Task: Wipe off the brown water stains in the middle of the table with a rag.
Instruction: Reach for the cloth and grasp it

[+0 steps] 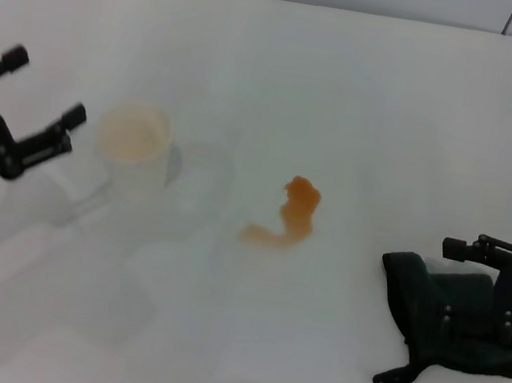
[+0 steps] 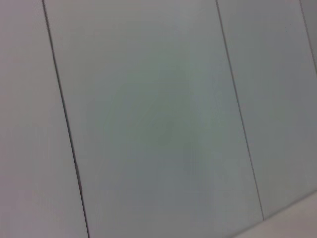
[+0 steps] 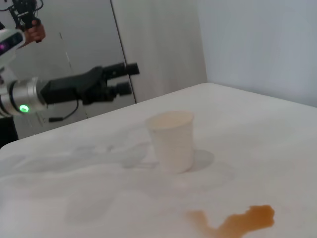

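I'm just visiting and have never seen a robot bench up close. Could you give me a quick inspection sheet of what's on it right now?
Surface: white table, smooth, with faint smears near the cup.
Job's things: brown water stains mid-table, unwiped; black rag lying crumpled to the robot's right of them.
Clutter: white plastic cup, upright, to the left of the stains.
Grippers: left gripper open, raised beside the cup, holding nothing; right gripper at the rag.
Cables: a thin black one hanging from the left arm.
Surroundings: pale panelled wall behind the table.
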`<state>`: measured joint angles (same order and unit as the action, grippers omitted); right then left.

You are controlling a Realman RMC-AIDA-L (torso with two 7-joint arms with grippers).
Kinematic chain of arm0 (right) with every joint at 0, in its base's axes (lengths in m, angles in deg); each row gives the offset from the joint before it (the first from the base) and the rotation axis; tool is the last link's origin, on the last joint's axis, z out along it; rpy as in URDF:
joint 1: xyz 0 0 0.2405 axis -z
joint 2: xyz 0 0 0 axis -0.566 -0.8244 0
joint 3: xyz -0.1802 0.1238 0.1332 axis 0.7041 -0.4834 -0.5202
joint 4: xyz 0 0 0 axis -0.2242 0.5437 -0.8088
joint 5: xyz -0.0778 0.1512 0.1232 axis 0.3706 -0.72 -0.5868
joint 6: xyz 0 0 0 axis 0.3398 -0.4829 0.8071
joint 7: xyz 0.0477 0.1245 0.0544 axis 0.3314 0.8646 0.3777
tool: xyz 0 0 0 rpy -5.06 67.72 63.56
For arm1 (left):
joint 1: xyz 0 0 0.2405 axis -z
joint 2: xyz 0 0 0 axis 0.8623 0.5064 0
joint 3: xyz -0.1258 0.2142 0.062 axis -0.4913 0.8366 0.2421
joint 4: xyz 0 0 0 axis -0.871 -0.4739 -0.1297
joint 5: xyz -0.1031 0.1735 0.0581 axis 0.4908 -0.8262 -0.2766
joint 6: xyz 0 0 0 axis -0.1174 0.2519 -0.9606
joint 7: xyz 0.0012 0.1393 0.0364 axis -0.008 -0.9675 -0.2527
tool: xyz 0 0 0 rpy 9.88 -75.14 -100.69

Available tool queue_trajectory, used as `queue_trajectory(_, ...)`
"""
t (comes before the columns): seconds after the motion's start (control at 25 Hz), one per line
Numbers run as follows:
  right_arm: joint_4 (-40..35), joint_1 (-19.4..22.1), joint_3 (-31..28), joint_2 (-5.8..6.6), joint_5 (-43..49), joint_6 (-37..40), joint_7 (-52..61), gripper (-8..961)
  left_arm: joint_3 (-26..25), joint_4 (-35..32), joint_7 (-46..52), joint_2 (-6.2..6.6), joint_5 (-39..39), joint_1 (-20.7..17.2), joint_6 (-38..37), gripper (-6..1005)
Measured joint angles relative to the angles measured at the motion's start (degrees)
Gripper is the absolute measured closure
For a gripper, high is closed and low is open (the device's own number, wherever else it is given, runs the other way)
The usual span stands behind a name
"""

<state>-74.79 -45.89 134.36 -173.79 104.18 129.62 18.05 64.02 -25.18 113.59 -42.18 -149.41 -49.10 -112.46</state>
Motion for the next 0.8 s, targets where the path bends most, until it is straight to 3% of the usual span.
queue_trajectory(0.4, -0.3, 0.0, 0.0, 0.00, -0.1, 0.6, 0.6, 195, 0.0, -12.1, 20.7, 3.93, -10.4, 3.0, 2.6, 111)
queue_trajectory(0.56, -0.3, 0.0, 0.0, 0.00, -0.2, 0.8, 0.7, 196, -0.4, -20.1, 30.5, 4.63, -19.6, 3.3, 3.3, 111)
queue_trajectory(0.8, -0.9, 0.0, 0.7, 0.00, -0.2, 0.9, 1.6, 197, -0.9, -33.5, 46.1, 4.67, -34.1, 3.5, 1.5, 112)
